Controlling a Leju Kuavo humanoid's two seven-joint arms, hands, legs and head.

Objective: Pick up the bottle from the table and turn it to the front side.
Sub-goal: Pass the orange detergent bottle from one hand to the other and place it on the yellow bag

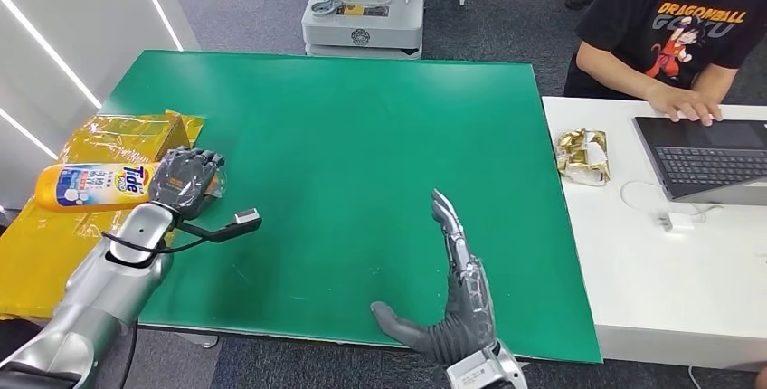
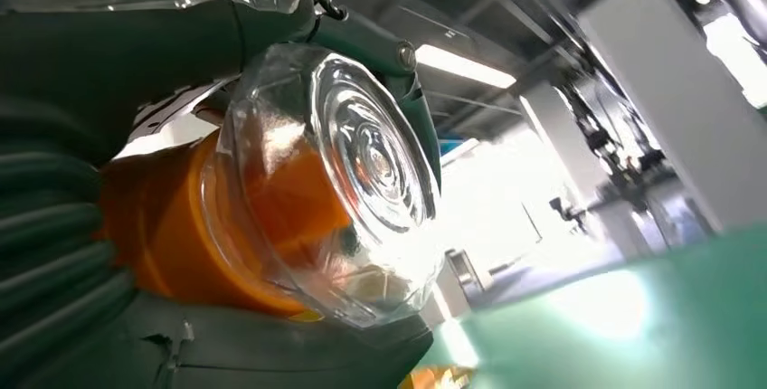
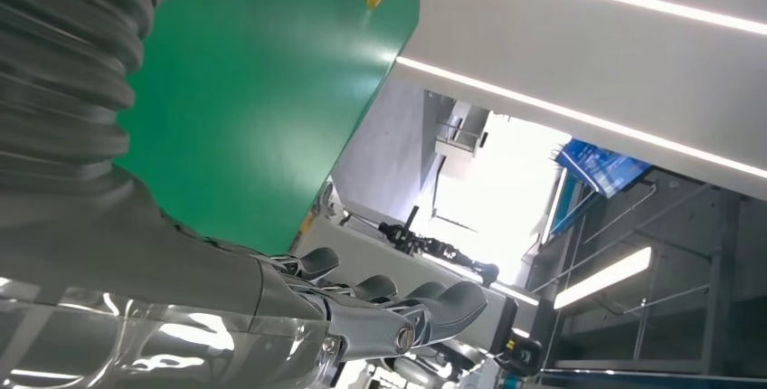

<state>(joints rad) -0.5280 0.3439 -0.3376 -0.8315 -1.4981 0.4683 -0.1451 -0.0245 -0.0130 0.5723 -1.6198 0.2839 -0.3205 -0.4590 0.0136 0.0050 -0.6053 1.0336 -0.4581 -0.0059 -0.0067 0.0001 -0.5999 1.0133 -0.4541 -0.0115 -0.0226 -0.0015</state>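
The left hand (image 1: 185, 181) is wrapped around the cap end of the bottle (image 1: 90, 186), which lies on its side over the left part of the desk, above the box wrapped in shiny yellow tape there. Gripping at the neck leaves the printed label side free to be seen, which suits a task about turning the bottle to show its front; from the head view a blue and white label already faces up, though whether that is the front I cannot tell. The bottle's body is smooth orange plastic, rounded at its base, and the left wrist view shows its cap (image 2: 348, 181) as a clear ribbed dome over an orange collar, held tight against the hand's dark fingers. The right hand (image 1: 452, 298) holds nothing: its fingers are straight and together, thumb spread aside, poised edge-on over the desk's near edge, probably waiting to support or receive the bottle. The desk (image 1: 362, 136) is a flat matte green surface, faintly scuffed. A person (image 1: 674, 36) types on a laptop (image 1: 710, 158) at a white side table (image 1: 651, 289) beyond its right edge.
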